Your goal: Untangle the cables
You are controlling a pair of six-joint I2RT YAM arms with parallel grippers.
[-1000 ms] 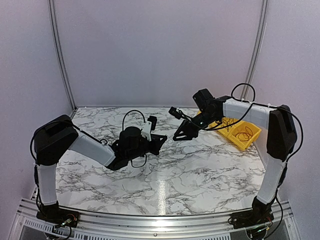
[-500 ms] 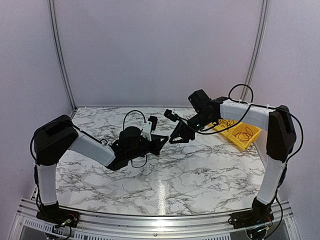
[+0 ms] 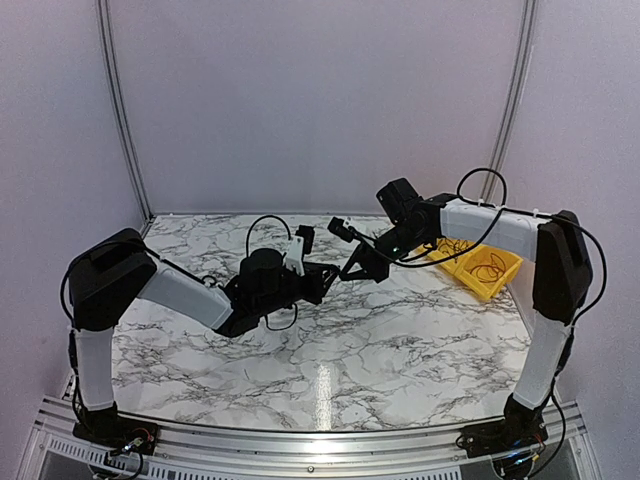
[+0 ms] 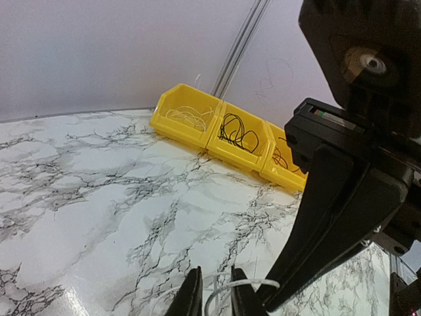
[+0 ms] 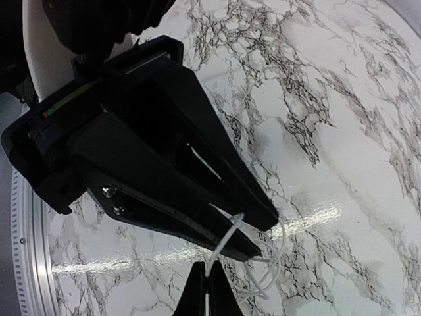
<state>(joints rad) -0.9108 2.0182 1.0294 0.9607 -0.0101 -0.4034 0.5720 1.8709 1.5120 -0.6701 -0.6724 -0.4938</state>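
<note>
Above mid-table my two grippers meet tip to tip. A thin white cable (image 5: 224,239) hangs between them in small loose loops. My right gripper (image 5: 206,272) is shut on one strand of it. My left gripper (image 4: 215,271) has its jaws a little apart, with the white cable (image 4: 247,284) running through the gap and looping round one finger. In the top view the left gripper (image 3: 322,283) and right gripper (image 3: 352,270) almost touch, and the cable is too fine to make out. More cables, black (image 4: 237,131) and white (image 4: 185,116), lie coiled in yellow bins.
A row of yellow bins (image 3: 497,285) stands at the table's far right edge, near the right arm's elbow. In the left wrist view the yellow bins (image 4: 214,146) sit side by side against the back wall. Marble tabletop (image 3: 330,350) spreads below both grippers.
My right gripper moved left to the left gripper's tips and shut on the white cable. The left gripper's jaws parted slightly and shifted a little up and right.
</note>
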